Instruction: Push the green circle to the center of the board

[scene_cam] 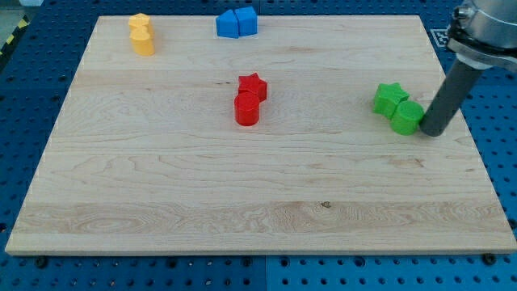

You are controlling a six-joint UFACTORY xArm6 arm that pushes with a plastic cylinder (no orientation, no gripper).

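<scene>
Green circle (408, 117) sits near the board's right edge, approx. mid-height, well right of centre. You've got my tip (430, 132) just beside it on its right side, touching or nearly so – can't tell which from this angle. The rod leans up and away to the view's top right. No fingers or jaws on this rig, just the plain rod, so nothing to open or close.

Green star (390, 98) is right against the circle, on its upper-left side; the two look to be touching.

Near the board's centre, slightly toward the top edge, you'll see a red pair: red star (253, 85) w/ a red cylinder (247, 109) touching it on the side toward the bottom edge.

At the top edge, approx. middle, two blue blocks (237, 23) sit pressed together; exact shapes hard to make out.

Near the top-left corner, two yellow blocks (141, 34) sit one just below the other, touching.

The wooden board (202, 194) rests on a blue perforated table (24, 97).
</scene>
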